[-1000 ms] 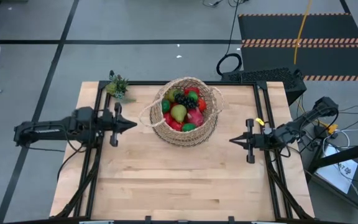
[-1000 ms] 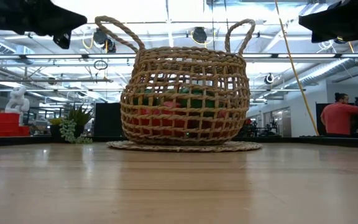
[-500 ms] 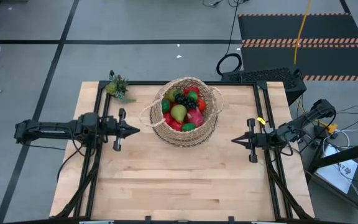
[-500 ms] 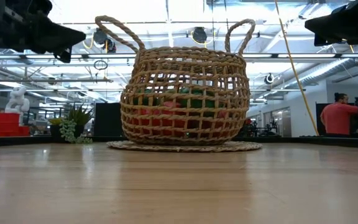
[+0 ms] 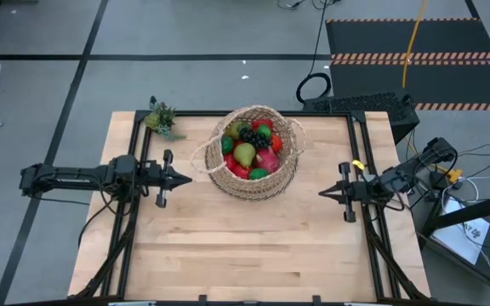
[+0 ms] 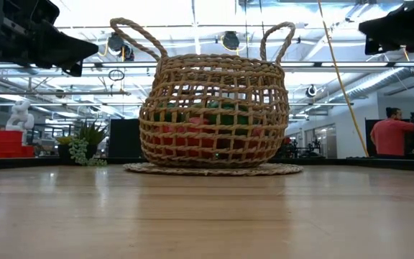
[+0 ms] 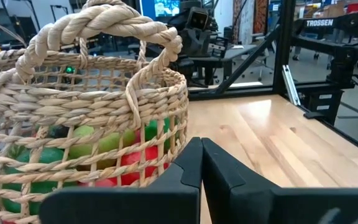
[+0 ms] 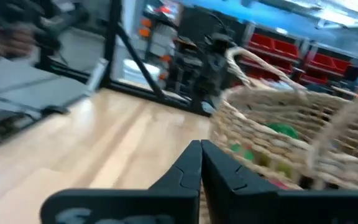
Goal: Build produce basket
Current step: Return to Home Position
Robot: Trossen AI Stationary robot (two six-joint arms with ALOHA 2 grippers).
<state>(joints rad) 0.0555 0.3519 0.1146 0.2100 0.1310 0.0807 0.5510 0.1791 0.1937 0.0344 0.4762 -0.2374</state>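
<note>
The left gripper (image 5: pixel 186 178) has its two fingers pressed together with no gap between them, as the left wrist view shows (image 7: pixel 201 147), and it holds nothing. It hangs above the table, just to the left of the basket (image 5: pixel 228 184), with its tip pointing at the basket wall but not touching it. The right gripper (image 5: pixel 321 193) is also fully closed and empty (image 8: pixel 200 149). It is on the right side of the basket, somewhat farther from it than the left one, and it points toward the basket too. The basket stands upright in the far middle part of the wooden table (image 5: pixel 245 251), between the two grippers, and in the low view (image 6: pixel 214 115) its two loop handles rise above the rim. The produce (image 5: pixel 253 157) lies inside the basket and fills it a little over halfway: a yellow-green pear (image 5: pixel 244 155) is in the middle, dark grapes (image 5: pixel 247 134) are behind it on the far side, red pieces lie to the right of the pear, and green pieces are at the left edge and at the near edge. Through the open weave in the left wrist view (image 7: pixel 73 106), green and red pieces are visible. A small green plant (image 5: pixel 161 117) stands to the far left of the basket, at the corner of the table. Far behind the basket to the right, in the low view, a person in a red shirt (image 6: pixel 394 135) is in the room.
</note>
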